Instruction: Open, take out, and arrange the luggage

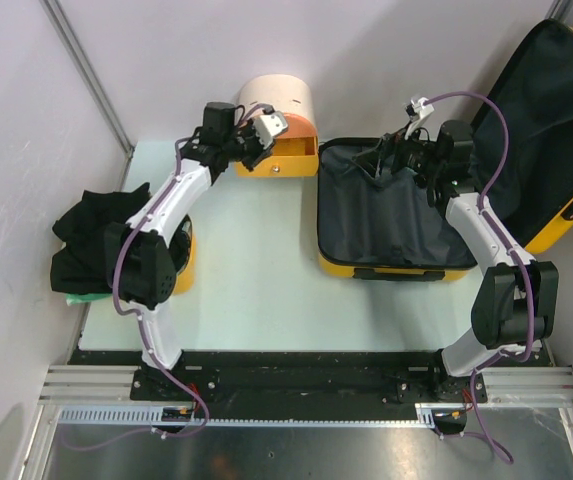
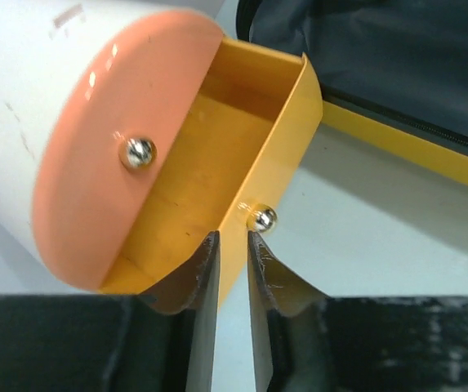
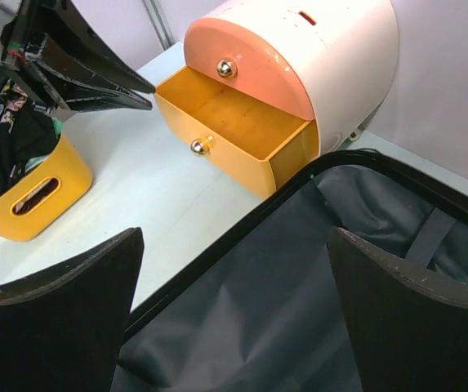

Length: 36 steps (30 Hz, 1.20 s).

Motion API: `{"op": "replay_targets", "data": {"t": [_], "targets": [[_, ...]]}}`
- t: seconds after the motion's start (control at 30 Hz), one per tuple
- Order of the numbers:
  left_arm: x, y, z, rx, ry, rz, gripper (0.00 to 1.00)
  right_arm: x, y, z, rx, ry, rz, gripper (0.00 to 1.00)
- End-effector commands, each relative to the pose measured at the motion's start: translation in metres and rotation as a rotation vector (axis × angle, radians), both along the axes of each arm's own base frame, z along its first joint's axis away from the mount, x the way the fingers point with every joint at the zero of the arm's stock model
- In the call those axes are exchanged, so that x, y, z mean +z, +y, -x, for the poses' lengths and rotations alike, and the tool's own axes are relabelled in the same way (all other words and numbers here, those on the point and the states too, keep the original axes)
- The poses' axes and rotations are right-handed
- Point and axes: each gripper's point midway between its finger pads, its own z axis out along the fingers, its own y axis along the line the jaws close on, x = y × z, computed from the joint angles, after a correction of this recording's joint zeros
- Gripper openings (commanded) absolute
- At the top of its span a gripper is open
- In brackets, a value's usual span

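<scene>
The luggage (image 1: 338, 265) lies open at the right of the table, its dark lining (image 3: 299, 310) facing up. Its lid (image 1: 556, 130) leans against the right wall. My right gripper (image 3: 235, 237) hangs open over the lining near the case's back-left rim (image 3: 217, 245), with nothing between its fingers; it also shows from above (image 1: 386, 160). My left gripper (image 2: 232, 238) is at the open orange drawer (image 2: 209, 163) of the cream-and-orange container (image 1: 276, 105). Its jaws stand a narrow gap apart, and the drawer's front wall shows in that gap just short of the metal knob (image 2: 260, 218). I cannot tell whether they pinch the wall.
A small yellow tub (image 1: 184, 262) stands at the left, and it also shows at the left of the right wrist view (image 3: 29, 204). Dark clothes (image 1: 96, 240) are heaped on and beside it. White walls close the table at the back and at both sides.
</scene>
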Motion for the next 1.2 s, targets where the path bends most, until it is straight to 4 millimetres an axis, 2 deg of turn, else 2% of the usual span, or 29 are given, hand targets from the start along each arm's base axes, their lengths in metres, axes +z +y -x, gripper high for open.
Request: {"op": "replay_targets", "data": {"t": [0.0,0.07,0.1,0.23,0.27,0.3,0.37,0.4,0.6,0.73,0.83,0.9,0.93,0.97,1.0,1.03,1.07,1.1,1.13,1.17], "targets": [[-0.023,0.007,0.007,0.074,0.155,0.092,0.21,0.016,-0.004,0.004,-0.012,-0.048,-0.005,1.0],[-0.024,0.012,-0.001,0.108,0.163,0.104,0.2,0.017,-0.005,0.004,-0.016,-0.051,-0.007,1.0],[-0.035,0.014,-0.008,0.132,0.176,0.091,0.2,0.016,-0.004,0.003,-0.014,-0.047,-0.008,1.0],[-0.048,0.013,-0.024,0.148,0.182,0.078,0.18,0.015,-0.008,0.001,-0.02,-0.045,-0.008,1.0],[-0.044,0.011,-0.029,0.152,0.173,0.086,0.18,0.015,-0.008,0.001,-0.02,-0.042,-0.01,1.0],[-0.054,0.011,-0.035,0.161,0.181,0.078,0.18,0.014,-0.008,0.0,-0.025,-0.04,-0.011,1.0],[-0.048,0.012,-0.047,0.179,0.155,0.082,0.17,0.013,-0.011,-0.001,-0.033,-0.036,-0.013,1.0],[-0.056,0.013,-0.056,0.201,0.144,0.076,0.17,0.013,-0.011,-0.001,-0.036,-0.033,-0.013,1.0],[-0.033,0.017,-0.097,0.295,-0.015,0.155,0.17,0.01,-0.013,-0.004,-0.042,-0.026,-0.014,1.0],[-0.036,0.011,-0.117,0.307,-0.05,0.19,0.17,0.007,-0.016,-0.007,-0.052,-0.016,-0.017,1.0],[-0.033,0.012,-0.125,0.332,-0.058,0.21,0.17,0.008,-0.018,-0.007,-0.058,-0.019,-0.018,1.0],[-0.023,0.012,-0.122,0.342,-0.064,0.233,0.2,0.006,-0.019,-0.008,-0.061,-0.013,-0.016,1.0],[-0.026,0.012,-0.117,0.341,-0.041,0.244,0.21,0.005,-0.019,-0.008,-0.061,-0.01,-0.016,1.0],[-0.004,0.007,-0.105,0.295,-0.05,0.279,0.23,0.004,-0.019,-0.007,-0.061,-0.002,-0.012,1.0],[0.005,0.005,-0.095,0.272,-0.039,0.302,0.25,0.003,-0.02,-0.007,-0.064,0.001,-0.01,0.99],[-0.005,0.001,-0.08,0.249,0.03,0.331,0.28,0.002,-0.021,-0.007,-0.067,0.008,-0.008,1.0],[0.001,-0.004,-0.067,0.208,0.058,0.36,0.37,0.0,-0.023,-0.007,-0.074,0.012,-0.003,1.0],[0.026,-0.003,-0.053,0.2,0.05,0.398,0.42,0.0,-0.024,-0.007,-0.077,0.014,-0.002,1.0],[0.02,-0.004,-0.042,0.23,0.137,0.457,0.48,-0.002,-0.026,-0.007,-0.083,0.018,-0.002,1.0],[0.028,-0.002,-0.036,0.248,0.17,0.504,0.56,-0.004,-0.026,-0.008,-0.085,0.022,-0.003,1.0]]}}
